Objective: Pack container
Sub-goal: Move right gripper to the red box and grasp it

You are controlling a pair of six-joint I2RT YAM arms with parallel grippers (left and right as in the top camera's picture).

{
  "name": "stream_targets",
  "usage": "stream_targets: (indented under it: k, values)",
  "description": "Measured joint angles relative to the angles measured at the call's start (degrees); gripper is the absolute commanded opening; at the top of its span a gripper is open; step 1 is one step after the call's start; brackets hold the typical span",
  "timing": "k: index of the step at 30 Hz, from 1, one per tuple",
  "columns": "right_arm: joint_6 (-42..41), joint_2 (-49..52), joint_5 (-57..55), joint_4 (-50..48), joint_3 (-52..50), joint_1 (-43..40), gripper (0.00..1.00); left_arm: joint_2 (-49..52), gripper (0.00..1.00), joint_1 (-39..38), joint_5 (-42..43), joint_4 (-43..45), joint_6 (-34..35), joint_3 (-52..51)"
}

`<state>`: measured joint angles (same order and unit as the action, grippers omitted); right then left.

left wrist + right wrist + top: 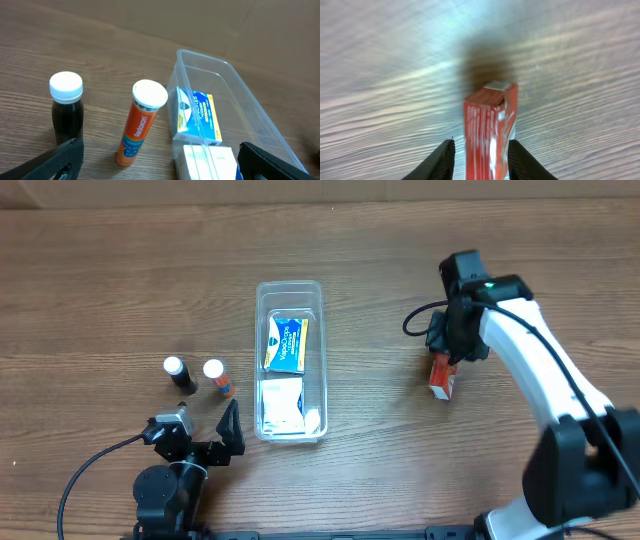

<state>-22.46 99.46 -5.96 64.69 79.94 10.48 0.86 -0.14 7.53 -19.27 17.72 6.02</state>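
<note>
Standing just left of the container [290, 300], which lies mid-way across the table [100, 270], a dark bottle [176, 372] and an orange tube [216, 376] face the left gripper [200, 428], its fingers spread wide and empty. Well right of the container, the right gripper [481, 161] straddles a blurred red packet [487, 125]; I cannot tell whether it clamps.

container [290, 298] centre, packets [286, 345] inside | bottles [213, 370] left | box [441, 380] right

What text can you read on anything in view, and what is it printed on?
"Redoxon": on the orange tube, running up its side.
Blue-and-yellow box in the container: has print, but too blurred to read.
Red packet, dark bottle, white packet: no readable text.
</note>
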Motion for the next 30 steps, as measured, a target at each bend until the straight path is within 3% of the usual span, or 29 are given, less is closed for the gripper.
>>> stream_targets:
  k: [3,10,13,21,30]
  values:
    - [0.0,-3.6,0.0,0.4,2.4,1.2,0.57,0.0,1.00,0.0,0.0,0.0,0.0,0.0]
    - [0.2,-5.6,0.0,0.3,2.8,1.9,0.82,0.0,1.00,0.0,0.0,0.0,0.0,0.0]
    - [0.1,-5.6,0.1,-0.4,0.9,1.6,1.00,0.0,1.00,0.0,0.0,0.0,0.0,0.0]
    - [0.0,-2.1,5.0,-6.3,-6.8,1.5,1.00,0.0,1.00,0.0,0.0,0.0,0.0,0.0]
    - [0.0,5.9,7.7,-10.0,-8.6,1.5,1.00,0.0,1.00,0.0,0.0,0.0,0.0,0.0]
